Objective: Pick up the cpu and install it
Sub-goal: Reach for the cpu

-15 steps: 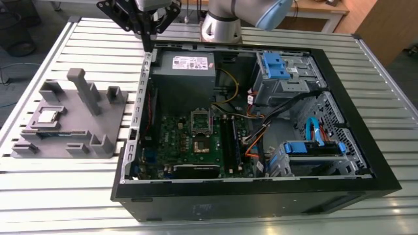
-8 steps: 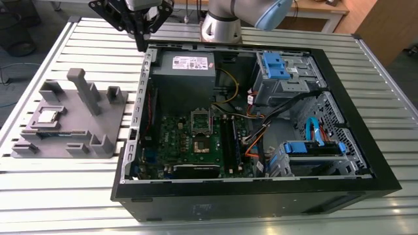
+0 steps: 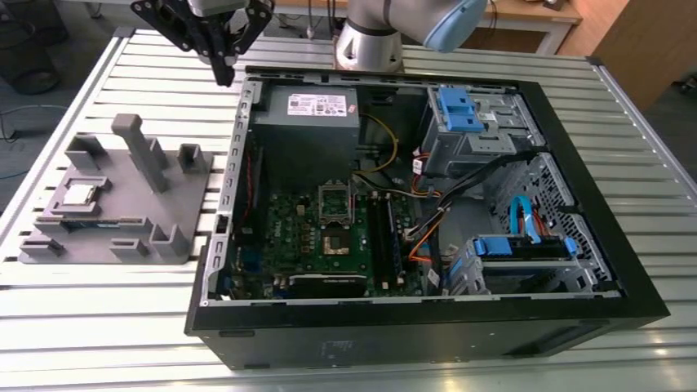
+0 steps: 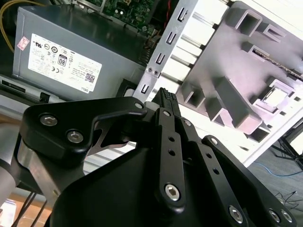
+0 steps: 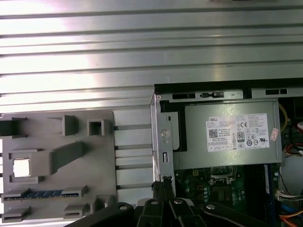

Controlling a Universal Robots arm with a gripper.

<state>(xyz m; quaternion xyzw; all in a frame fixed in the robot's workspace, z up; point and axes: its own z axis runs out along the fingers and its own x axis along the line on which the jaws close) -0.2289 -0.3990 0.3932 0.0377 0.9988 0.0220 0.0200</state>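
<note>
One chip not yet lifted; claw clenched and empty

Across the slatted table (image 3: pixel 98 327) stand the open computer case (image 3: pixel 436 336) and, on the exterior view's left, the grey holder (image 3: pixel 191 200). The case wall is just beside the gripper (image 3: pixel 224 72), and in my judgement a careless descent could strike its rim. The holder's upright posts (image 3: pixel 142 155) rise well above the chip's recess, so a low sideways approach risks a knock. The gripper hovers above the table with its fingers pressed together, grasping nothing. Arriving clenched would shove the part rather than take it. The memory stick (image 3: pixel 93 221) lies just beside the target and invites a mistaken grab. The cpu (image 3: pixel 78 194) sits flat in the holder, well apart from the motherboard socket (image 3: pixel 335 242). A tilted seating could damage contacts.
</note>
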